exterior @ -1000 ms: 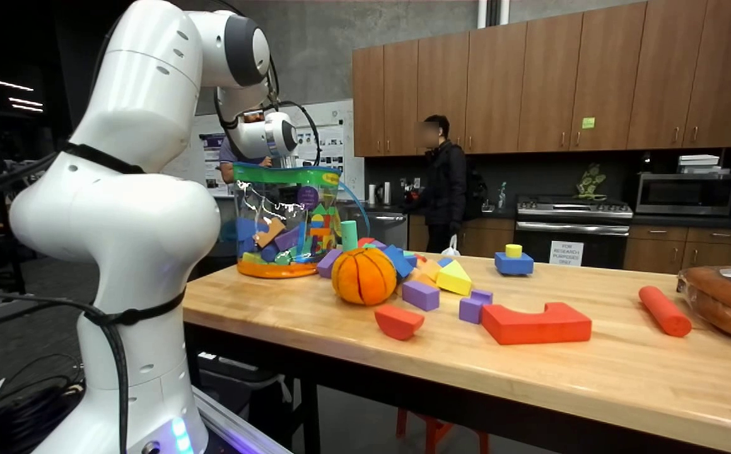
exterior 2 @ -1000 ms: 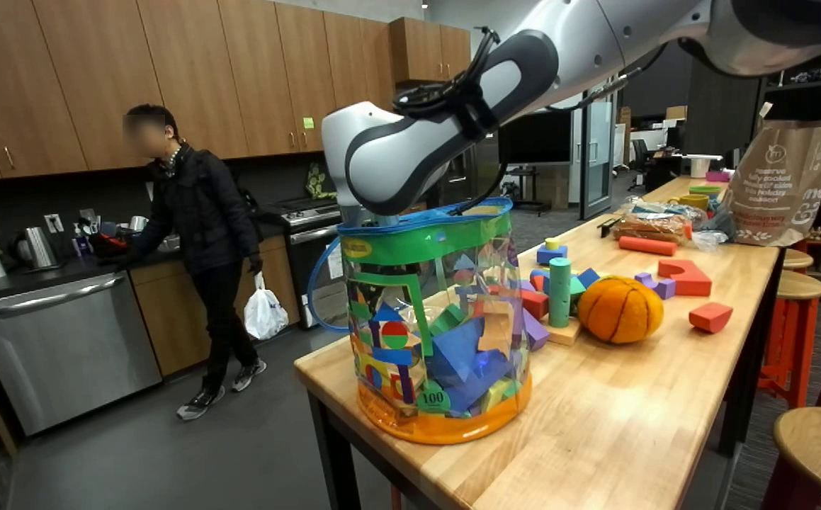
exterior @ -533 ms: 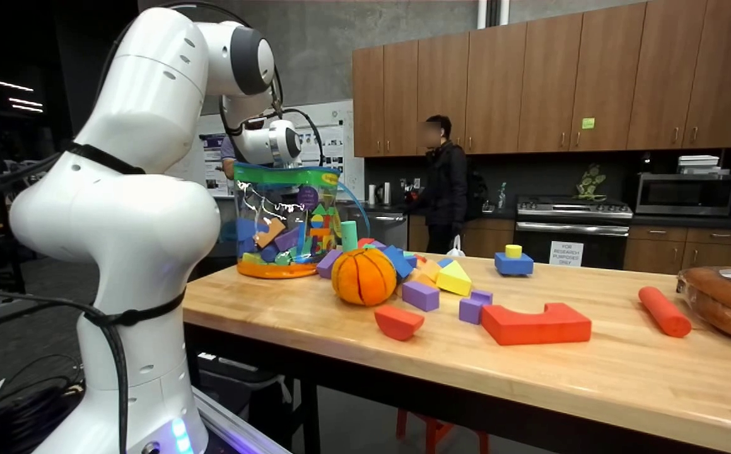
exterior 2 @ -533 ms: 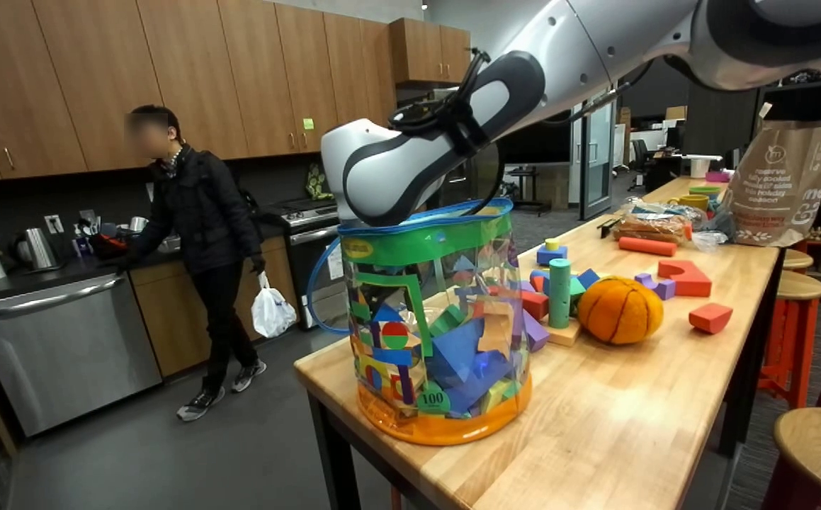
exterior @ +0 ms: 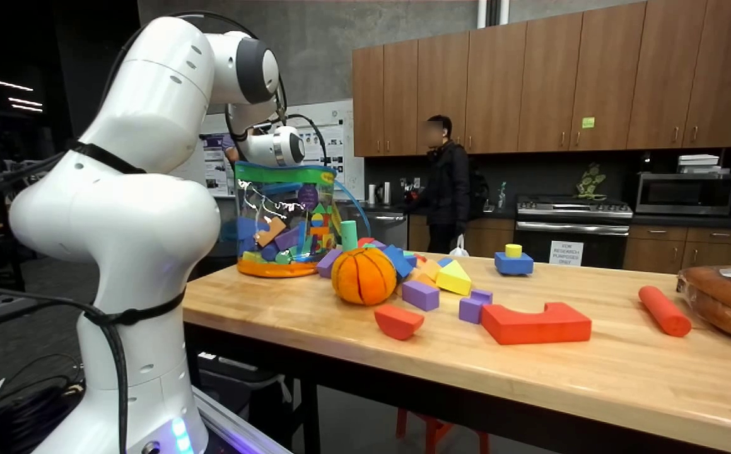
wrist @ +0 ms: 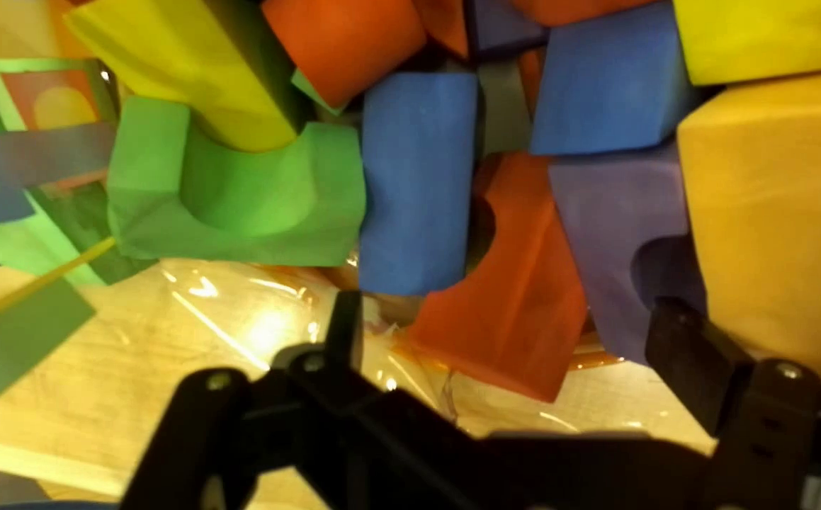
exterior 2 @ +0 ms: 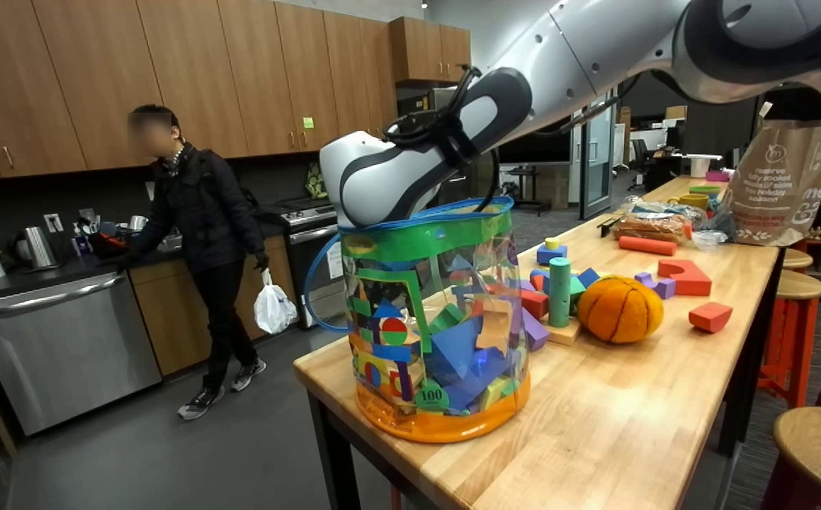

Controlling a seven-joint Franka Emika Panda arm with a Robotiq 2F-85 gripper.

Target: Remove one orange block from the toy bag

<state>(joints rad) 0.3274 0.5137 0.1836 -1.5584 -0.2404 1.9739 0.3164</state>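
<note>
- Your table [exterior 2: 594, 411] bears loose blocks [exterior: 420, 295] near the toy bag [exterior 2: 431, 237].
- Your arm [exterior: 116, 214] bends over and, in both exterior views, has its far end in the toy bag's mouth.
- The brown paper bag [exterior 2: 778, 180] stands farther along the table (what it holds is hidden from you).
- The toy bag stands upright at the table's end, with a green band round its mouth and an orange base. Through its clear, printed wall you see many-coloured toy pieces [exterior 2: 463, 354] heaped in the lower half.
- Your gripper [wrist: 516, 322] is down in the toy bag, its fingers [wrist: 345, 322] spread well apart on either side of the orange block [wrist: 523, 304] as the wrist view shows it; you cannot tell whether the tips are level with it.
- Also in the toy bag you have the amber block [wrist: 771, 227], the green arch block [wrist: 240, 227] and the yellow block [wrist: 176, 57].
- The orange block, notched on one side, lies inside the toy bag between the blue block [wrist: 417, 184] and the purple block [wrist: 615, 205].
</note>
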